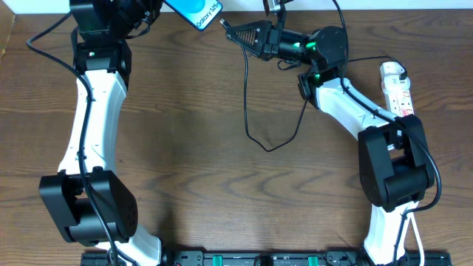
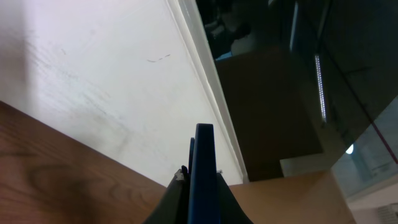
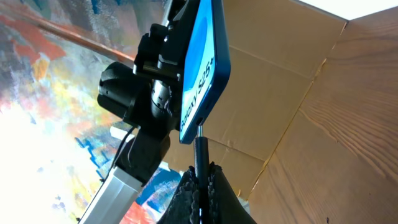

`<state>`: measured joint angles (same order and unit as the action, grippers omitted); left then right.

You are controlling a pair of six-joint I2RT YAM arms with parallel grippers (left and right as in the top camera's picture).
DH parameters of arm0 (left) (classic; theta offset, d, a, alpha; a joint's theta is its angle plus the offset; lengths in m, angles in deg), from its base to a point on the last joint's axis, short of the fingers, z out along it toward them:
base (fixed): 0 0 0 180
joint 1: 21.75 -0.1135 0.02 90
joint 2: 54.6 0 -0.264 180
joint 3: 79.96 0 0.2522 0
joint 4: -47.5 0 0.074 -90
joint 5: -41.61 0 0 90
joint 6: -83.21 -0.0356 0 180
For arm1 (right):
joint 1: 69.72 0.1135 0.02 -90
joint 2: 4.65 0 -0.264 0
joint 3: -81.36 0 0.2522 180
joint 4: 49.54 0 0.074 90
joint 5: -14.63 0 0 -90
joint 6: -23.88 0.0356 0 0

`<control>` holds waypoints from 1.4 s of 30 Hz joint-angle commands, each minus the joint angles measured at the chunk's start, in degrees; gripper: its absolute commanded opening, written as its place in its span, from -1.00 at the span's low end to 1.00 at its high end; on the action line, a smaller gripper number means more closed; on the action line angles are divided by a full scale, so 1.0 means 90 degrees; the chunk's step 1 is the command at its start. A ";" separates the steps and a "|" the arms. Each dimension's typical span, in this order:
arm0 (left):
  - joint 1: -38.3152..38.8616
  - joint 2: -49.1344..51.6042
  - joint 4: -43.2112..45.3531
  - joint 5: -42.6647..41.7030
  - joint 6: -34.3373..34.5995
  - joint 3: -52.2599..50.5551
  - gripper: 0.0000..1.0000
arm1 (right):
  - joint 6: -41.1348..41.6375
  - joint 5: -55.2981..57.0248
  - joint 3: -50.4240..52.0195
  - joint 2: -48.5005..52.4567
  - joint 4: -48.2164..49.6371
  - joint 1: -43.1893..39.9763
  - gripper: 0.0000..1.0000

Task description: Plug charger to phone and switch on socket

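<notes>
**A:** Overhead first: where was the phone [image 1: 196,12]?

**B:** Lifted above the far edge of the table [image 1: 222,192], blue screen up and tilted. The left gripper [image 1: 166,7] was clamped on one end. In the left wrist view the phone showed edge-on, rising between the fingers.

**A:** And the charger [image 1: 246,96]?

**B:** Its plug was pinched tight in the right gripper [image 3: 200,183]. In the right wrist view the slim tip [image 3: 200,144] stood just under the phone's lower edge. I could not tell whether it was seated or only touching.

**A:** Where did the cable go?

**B:** It dropped from the right gripper, looped on the wood between the two arms, then climbed back toward the right arm [image 1: 347,103].

**A:** Was the socket [image 1: 395,85] reachable?

**B:** It lay along the table's right side, well apart from both grippers. The right arm's dark elbow covered its near end, so only the far part with red markings showed. I could not read the switch's position.

**A:** Anything else nearby?

**B:** Brown cardboard [image 3: 280,99] behind the phone in the right wrist view.
</notes>
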<state>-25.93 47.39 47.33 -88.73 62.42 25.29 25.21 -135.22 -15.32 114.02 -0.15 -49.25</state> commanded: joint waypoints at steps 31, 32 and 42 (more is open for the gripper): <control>0.0129 -0.0015 0.0027 -0.0447 -0.0238 0.0068 -0.85 | 0.0068 -0.0041 -0.0066 0.0000 0.0027 -0.0012 -0.98; 0.0129 -0.0015 0.0027 -0.0447 -0.0238 0.0068 -0.85 | 0.0068 -0.0046 -0.0066 0.0000 0.0027 -0.0012 -0.98; 0.0129 -0.0015 0.0029 -0.0415 -0.0228 0.0068 -0.85 | 0.0068 -0.0058 -0.0066 0.0000 0.0027 0.0010 -0.98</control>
<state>-25.21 47.39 47.06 -91.75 60.67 25.26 25.25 -136.03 -15.32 114.02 -0.15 -49.30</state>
